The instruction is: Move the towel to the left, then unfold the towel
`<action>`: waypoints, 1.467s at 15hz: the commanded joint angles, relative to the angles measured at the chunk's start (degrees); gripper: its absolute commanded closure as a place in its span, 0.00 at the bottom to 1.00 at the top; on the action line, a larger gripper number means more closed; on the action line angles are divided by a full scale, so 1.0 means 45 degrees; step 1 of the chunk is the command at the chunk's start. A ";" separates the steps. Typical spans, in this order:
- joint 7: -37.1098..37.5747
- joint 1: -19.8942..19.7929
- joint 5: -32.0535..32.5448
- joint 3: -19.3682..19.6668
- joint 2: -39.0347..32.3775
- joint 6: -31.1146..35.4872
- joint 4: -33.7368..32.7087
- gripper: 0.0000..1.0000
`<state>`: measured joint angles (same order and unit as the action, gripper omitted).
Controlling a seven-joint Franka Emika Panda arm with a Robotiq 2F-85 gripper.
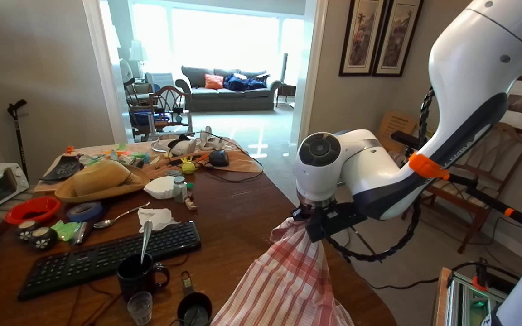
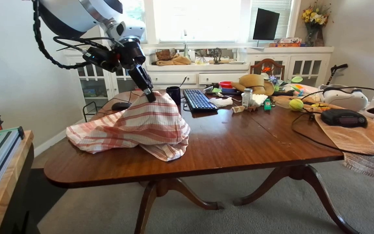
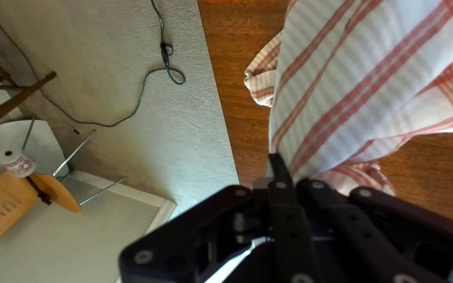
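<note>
Table (image 2: 226, 143): towel (image 2: 151, 126) near its rounded end, rumpled, lower folds resting on it, upper part rising to peak. Towel should handle light, soft, limp, hardly slippery, nothing to break; likely bunches easily. For unfolding, best hold probably single-layer corner or edge, not gathered middle. Fingers (image 3: 283, 208) nearly together, narrow gap, pinching towel at peak; number of layers between cannot be told.

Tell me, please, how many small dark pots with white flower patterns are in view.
2. In an exterior view, one pot is by the red bowl; the other pot is alongside, nearer the keyboard. More may be hidden.
</note>
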<state>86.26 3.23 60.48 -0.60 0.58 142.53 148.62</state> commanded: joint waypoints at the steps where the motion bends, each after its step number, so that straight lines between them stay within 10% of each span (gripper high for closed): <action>1: 0.0590 -0.0614 0.0524 0.0342 0.0057 0.0945 0.0413 0.99; 22: -0.0305 -0.1170 0.2039 0.0750 -0.5356 0.6816 -0.5429 0.99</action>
<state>86.03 -1.63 68.83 3.05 -18.76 169.55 127.74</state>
